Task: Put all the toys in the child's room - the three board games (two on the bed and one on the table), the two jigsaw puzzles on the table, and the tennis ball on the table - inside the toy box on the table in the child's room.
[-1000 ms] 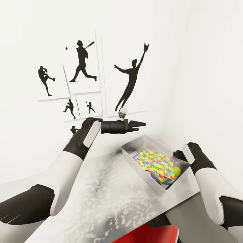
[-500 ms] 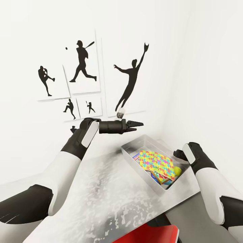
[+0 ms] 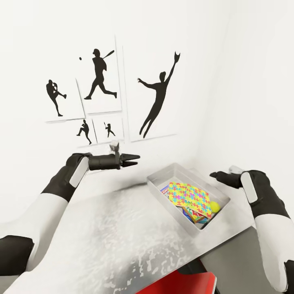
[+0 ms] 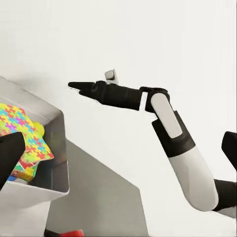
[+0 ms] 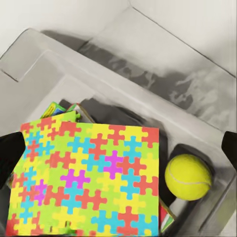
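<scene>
Holding puzzles (image 5: 84, 182): toy box (image 3: 161, 178)

Left arm: white forearm and black wrist raised level, reaching forward, left of the pale grey plastic toy box (image 3: 163, 175).
Left gripper (image 3: 132, 159): black tapered fingers spread open, holding nothing, well apart from the box.
Right arm: white forearm, black wrist, bent inward.
Right gripper (image 3: 215, 175): black, poised above the box's right rim; finger spacing unclear.
</scene>
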### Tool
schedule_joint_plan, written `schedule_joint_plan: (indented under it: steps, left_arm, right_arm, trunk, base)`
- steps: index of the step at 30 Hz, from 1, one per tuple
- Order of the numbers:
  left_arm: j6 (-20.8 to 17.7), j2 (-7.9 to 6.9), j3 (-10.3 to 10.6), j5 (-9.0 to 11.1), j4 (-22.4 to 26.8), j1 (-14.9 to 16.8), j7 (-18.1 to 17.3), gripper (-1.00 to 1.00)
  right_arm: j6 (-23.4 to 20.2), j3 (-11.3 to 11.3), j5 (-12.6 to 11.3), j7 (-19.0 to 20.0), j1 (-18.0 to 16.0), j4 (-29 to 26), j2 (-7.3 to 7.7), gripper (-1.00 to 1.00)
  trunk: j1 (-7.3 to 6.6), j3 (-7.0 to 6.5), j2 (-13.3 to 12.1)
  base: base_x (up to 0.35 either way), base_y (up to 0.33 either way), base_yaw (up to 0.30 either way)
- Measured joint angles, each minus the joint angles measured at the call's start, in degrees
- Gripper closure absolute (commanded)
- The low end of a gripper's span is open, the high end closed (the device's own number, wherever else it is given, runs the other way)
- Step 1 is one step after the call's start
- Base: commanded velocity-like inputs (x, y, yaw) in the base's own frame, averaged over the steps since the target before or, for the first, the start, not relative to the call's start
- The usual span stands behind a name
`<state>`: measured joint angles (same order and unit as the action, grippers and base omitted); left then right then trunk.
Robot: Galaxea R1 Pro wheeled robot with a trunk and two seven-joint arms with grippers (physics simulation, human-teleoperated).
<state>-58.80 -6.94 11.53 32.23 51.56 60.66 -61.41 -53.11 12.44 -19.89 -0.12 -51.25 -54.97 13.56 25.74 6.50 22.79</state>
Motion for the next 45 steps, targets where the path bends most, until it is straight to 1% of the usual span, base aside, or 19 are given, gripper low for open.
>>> schedule_joint_plan:
  steps: [1,2,3,4,5,6,8,12,14,16,18,19,23,25,29,35,39,43,45]
  left_arm:
    - [0.04,-0.88,0.0,-0.01,0.06,-0.28,-1.41,-1.0]
    - [0.12,-2.63,0.0,-0.04,0.28,-0.88,-4.29,-1.0]
    - [0.16,-3.61,0.01,-0.06,0.43,-1.26,-5.84,-1.0]
    - [0.26,-5.42,0.0,-0.15,0.8,-2.15,-8.79,-1.0]
    - [0.33,-6.4,0.0,-0.18,1.02,-2.7,-10.3,-1.0]
    - [0.6,-8.17,-0.03,-0.26,1.4,-3.9,-13.06,-1.0]
    - [1.33,-10.83,-0.07,-0.32,1.82,-5.98,-16.87,-1.0]
    - [3.94,-14.45,-0.12,-0.34,2.11,-10.14,-21.77,-1.0]
    - [7.56,-15.93,-0.28,-0.34,2.2,-14.07,-24.3,-1.0]
    - [10.24,-16.55,-0.87,-0.34,2.19,-16.87,-25.8,-1.0]
    - [12.09,-17.02,-2.31,-0.31,2.17,-19.25,-27.35,-1.0]
    - [12.7,-17.25,-3.78,-0.26,2.39,-20.32,-28.41,-1.0]
    - [13.36,-17.94,-8.45,-0.6,3.12,-22.04,-28.45,-1.0]
    - [13.51,-18.2,-9.91,-0.75,3.27,-22.46,-28.45,-1.0]
    - [13.6,-18.17,-10.58,-0.77,3.33,-22.64,-28.44,-1.0]
    - [13.93,-17.75,-10.8,-0.7,3.36,-22.77,-28.43,-1.0]
    - [14.05,-17.58,-10.75,-0.6,3.36,-22.8,-28.43,-1.0]
    - [14.07,-17.04,-10.71,-0.61,3.36,-22.82,-28.44,-1.0]
    - [14.09,-16.84,-10.66,-0.63,3.36,-22.82,-28.44,-1.0]
  right_arm:
    - [-0.7,0.79,-0.17,1.43,0.62,-1.3,0.07,-1.0]
    - [-2.23,2.67,-0.52,4.31,2.0,-3.92,0.16,-1.0]
    - [-3.03,3.76,-0.67,5.86,2.81,-5.29,0.18,-1.0]
    - [-4.32,6.02,-0.65,9.13,4.46,-7.9,0.16,-1.0]
    - [-4.84,7.21,-0.66,10.84,5.39,-9.22,0.13,-1.0]
    - [-5.58,9.44,-0.6,14.11,7.24,-11.47,0.03,-1.0]
    - [-6.24,12.5,-0.54,19.09,10.26,-14.21,-0.1,-1.0]
    - [-6.5,16.3,-0.6,27.0,15.64,-17.4,-0.32,-1.0]
    - [-6.2,18.78,-0.35,32.64,19.73,-18.78,-0.45,-1.0]
    - [-5.82,20.67,-0.3,36.62,22.54,-19.3,-0.74,-1.0]
    - [-4.78,22.41,-0.39,40.37,24.99,-19.6,-1.47,-1.0]
    - [-3.55,23.39,-0.29,42.48,26.18,-19.71,-2.19,-1.0]
    - [-0.01,25.32,-0.2,46.29,28.01,-20.04,-3.83,-1.0]
    - [0.96,25.76,-0.21,47.27,28.44,-20.19,-4.23,-1.0]
    - [1.68,25.84,-0.21,47.78,28.64,-20.26,-4.53,-1.0]
    - [2.06,25.94,-0.21,49.09,28.72,-20.42,-6.6,-1.0]
    - [2.1,25.97,-0.17,51.41,28.73,-20.33,-7.15,-1.0]
    - [2.14,25.98,-0.13,52.2,28.75,-20.08,-7.66,-1.0]
    - [2.13,25.98,-0.11,52.37,28.79,-20.21,-8.4,-1.0]
  trunk:
    - [0.0,0.0,0.0]
    - [0.0,0.0,0.0]
    - [0.0,0.0,0.0]
    - [0.0,0.01,0.0]
    - [0.0,0.0,0.0]
    - [0.0,0.01,0.0]
    - [0.0,0.01,0.0]
    - [0.0,0.01,0.0]
    - [-0.01,-0.04,0.0]
    - [-0.01,-0.17,0.01]
    - [0.0,-0.33,0.0]
    - [0.0,-0.41,0.01]
    - [0.0,-0.76,0.01]
    - [0.0,-0.94,0.0]
    - [0.01,-1.3,0.0]
    - [0.0,-1.84,0.0]
    - [0.0,-2.2,0.0]
    - [0.0,-2.56,0.0]
    - [0.0,-2.74,0.0]
  base:
    - [0.0,0.0,0.0]
    - [0.0,0.0,0.0]
    - [0.0,0.0,0.0]
    - [0.0,0.0,0.0]
    - [0.0,0.0,0.0]
    - [0.0,0.0,0.0]
    - [0.0,0.0,0.0]
    - [0.0,0.0,-0.001]
    - [0.0,0.0,-0.029]
    - [0.0,0.0,-0.053]
    - [0.0,0.0,-0.063]
    - [0.0,0.0,-0.067]
    - [0.0,0.0,-0.071]
    - [-0.003,0.0,-0.073]
    - [-0.043,0.0,-0.074]
    - [-0.017,0.0,-0.087]
    - [-0.002,0.0,-0.109]
    - [-0.001,0.0,-0.117]
    - [0.0,0.0,-0.12]
